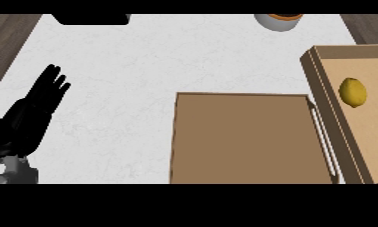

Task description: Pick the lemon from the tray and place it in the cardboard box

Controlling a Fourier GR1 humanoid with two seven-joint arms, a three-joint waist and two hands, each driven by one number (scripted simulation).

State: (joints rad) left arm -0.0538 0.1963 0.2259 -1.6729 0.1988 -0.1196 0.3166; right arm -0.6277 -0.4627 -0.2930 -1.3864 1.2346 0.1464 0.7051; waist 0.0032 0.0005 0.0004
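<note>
A yellow lemon (353, 92) lies on the wooden tray (322, 73) at the right edge of the head view. The cardboard box (247, 138) sits just left of the tray, in the lower middle, its brown inside showing nothing in it. My left hand (33, 111) rests at the far left with its fingers straight and pointing up, well away from both the box and the tray. My right hand does not show.
A white cup with an orange inside (279, 21) stands at the back right of the white counter. A black object (92, 19) lies at the back left. Dark wood borders the counter at both upper corners.
</note>
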